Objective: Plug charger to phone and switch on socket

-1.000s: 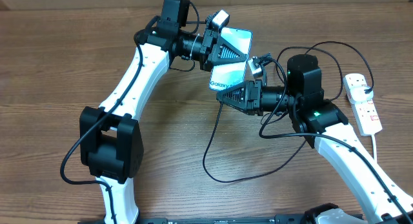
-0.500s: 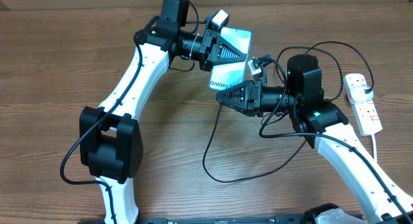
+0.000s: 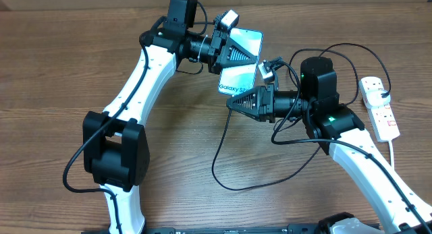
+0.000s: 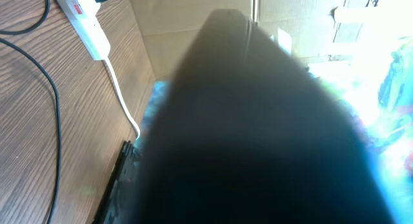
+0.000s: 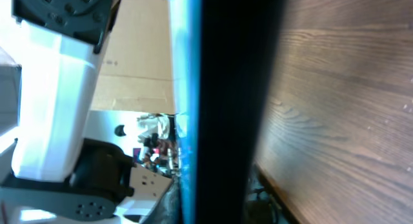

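Shifted over the last 1 second: right gripper, tip a touch lower and further left beneath the phone's near short edge, jaws gone from part-open to closed. Left gripper: clamped on phone, holding it off the table with teal screen up; left wrist view filled by a dark blur, most likely the phone itself. Phone: long axis running away from the robot, printed "Galaxy" end nearest, that end just above the right fingers; in right wrist view only a dark edge and a teal strip, very close. Charger: thin black cable, 1 wide loop on the table between the arms, upper end rising in under the right fingers; plug tip hidden, so whether the closed fingers pinch it cannot be told. Socket: white strip at far right, well apart from both grippers, black plug seated, red switches untouched as judged. Relation governing next move: near short edge of phone facing the right gripper, the nearer of the 2 arms; plug tip needing alignment along the phone's long axis, while the gripper itself points crosswise to it.
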